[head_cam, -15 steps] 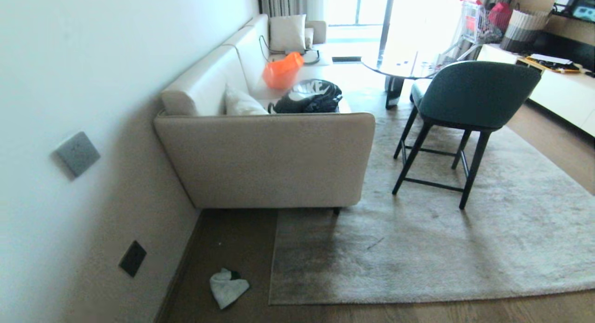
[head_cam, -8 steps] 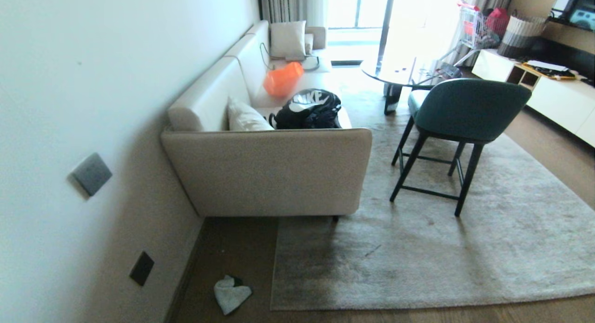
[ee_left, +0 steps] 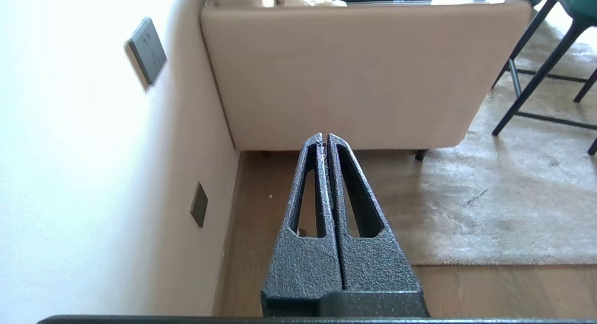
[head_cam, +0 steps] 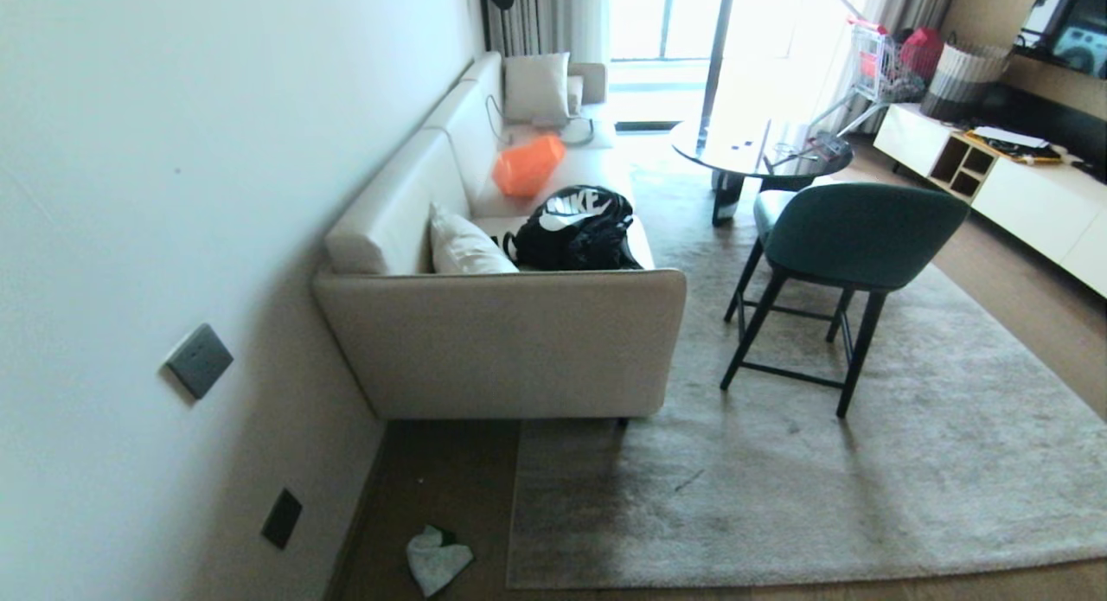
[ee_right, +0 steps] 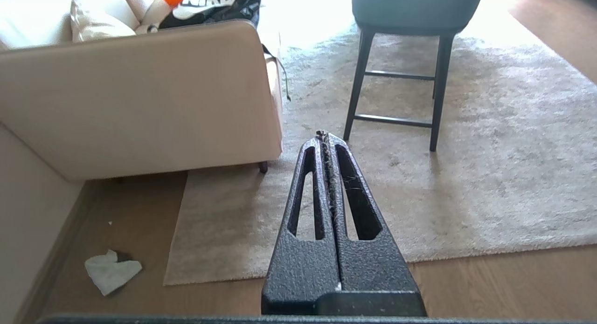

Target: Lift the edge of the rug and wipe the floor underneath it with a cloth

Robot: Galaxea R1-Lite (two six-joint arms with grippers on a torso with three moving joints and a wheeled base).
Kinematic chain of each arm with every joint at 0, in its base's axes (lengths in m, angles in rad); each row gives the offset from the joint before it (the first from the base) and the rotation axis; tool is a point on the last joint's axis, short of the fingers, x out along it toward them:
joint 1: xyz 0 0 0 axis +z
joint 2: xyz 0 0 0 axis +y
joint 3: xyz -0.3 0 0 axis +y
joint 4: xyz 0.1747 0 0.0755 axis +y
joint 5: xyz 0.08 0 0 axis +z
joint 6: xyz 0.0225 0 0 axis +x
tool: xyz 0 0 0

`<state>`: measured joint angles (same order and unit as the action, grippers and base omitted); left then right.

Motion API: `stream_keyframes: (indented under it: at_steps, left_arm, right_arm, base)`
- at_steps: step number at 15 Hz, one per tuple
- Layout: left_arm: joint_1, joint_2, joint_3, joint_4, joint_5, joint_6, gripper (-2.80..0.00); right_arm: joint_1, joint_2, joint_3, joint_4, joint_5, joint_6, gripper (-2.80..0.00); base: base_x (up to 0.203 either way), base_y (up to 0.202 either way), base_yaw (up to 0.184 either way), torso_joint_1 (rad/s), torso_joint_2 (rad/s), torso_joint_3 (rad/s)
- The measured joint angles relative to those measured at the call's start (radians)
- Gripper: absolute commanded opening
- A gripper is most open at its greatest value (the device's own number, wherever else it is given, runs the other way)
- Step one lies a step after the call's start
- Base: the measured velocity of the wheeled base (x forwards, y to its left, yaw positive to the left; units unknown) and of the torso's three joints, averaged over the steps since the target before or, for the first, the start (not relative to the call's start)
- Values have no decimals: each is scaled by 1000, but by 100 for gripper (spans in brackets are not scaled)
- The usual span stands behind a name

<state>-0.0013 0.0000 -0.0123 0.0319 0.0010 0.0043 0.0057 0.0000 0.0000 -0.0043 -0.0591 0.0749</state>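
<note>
While the cloth (ee_right: 112, 271) lies on the floor (ee_right: 489, 282), left claw (ee_left: 325, 136) and right claw (ee_right: 325, 135) hang pressed together, empty.

Beside the sofa (head_cam: 502, 342), which wears smooth matt beige upholstery, the rug (head_cam: 778, 497) is short plush pile. The floor (head_cam: 450, 480) is wood-grain plank with a slight sheen. The cloth (head_cam: 437, 559) looks like soft, crumpled terry.
</note>
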Motion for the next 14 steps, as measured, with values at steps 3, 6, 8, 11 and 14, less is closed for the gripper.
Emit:
stream_keyframes:
  at_steps: [3, 6, 8, 11, 14]
  left_arm:
    - [0, 0, 0, 1, 0, 0, -280]
    - [0, 0, 0, 0, 0, 0, -280]
    - [0, 0, 0, 0, 0, 0, -280]
    - [0, 0, 0, 0, 0, 0, -280]
    - [0, 0, 0, 0, 0, 0, -280]
  right_arm:
    - [0, 0, 0, 0, 0, 0, -280]
    - [0, 0, 0, 0, 0, 0, -280]
    - [0, 0, 0, 0, 0, 0, -280]
    - [0, 0, 0, 0, -1, 0, -280]
    - [0, 0, 0, 0, 0, 0, -280]
  base:
    - [0, 0, 0, 244, -608, -376]
    - [0, 0, 0, 185, -454, -268]
    - [0, 0, 0, 154, -382, -215]
    - [0, 0, 0, 153, -354, -202]
    - [0, 0, 0, 106, -254, -140]
